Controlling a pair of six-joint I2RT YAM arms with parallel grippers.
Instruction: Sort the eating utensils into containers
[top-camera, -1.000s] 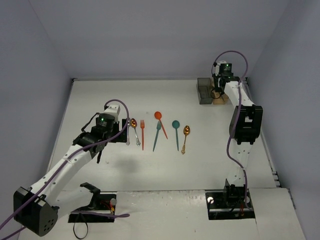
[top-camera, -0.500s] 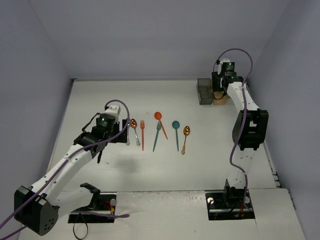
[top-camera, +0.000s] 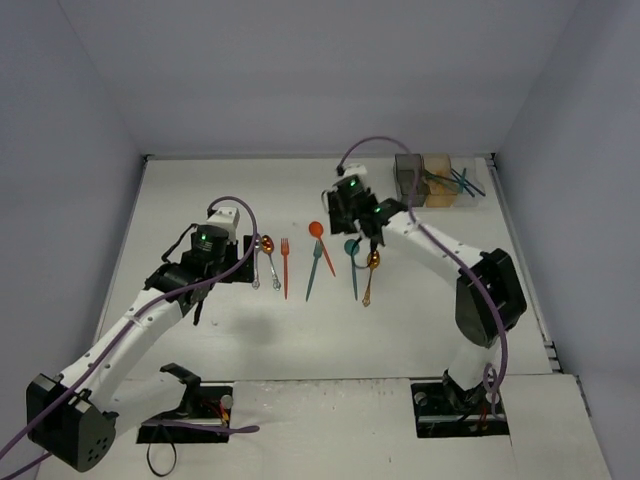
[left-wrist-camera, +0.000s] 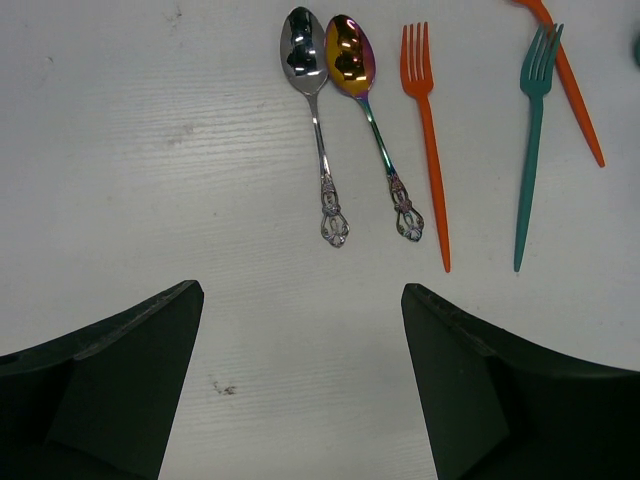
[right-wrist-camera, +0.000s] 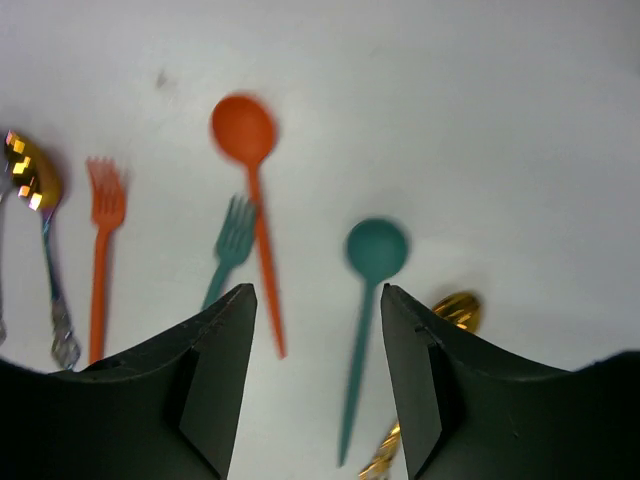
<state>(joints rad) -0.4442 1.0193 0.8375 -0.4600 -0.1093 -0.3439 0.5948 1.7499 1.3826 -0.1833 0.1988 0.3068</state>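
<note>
The eating utensils (top-camera: 318, 262) lie in a row on the table (top-camera: 190, 195); your right gripper (right-wrist-camera: 315, 300) hovers above them, jaws apart and empty, so move left and lower onto a fork, pinch it, and carry it to the containers (top-camera: 440, 180).

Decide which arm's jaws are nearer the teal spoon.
Right. The right arm holds its jaws above the teal spoon; the left arm holds its own farther left, by the silver spoon.
</note>
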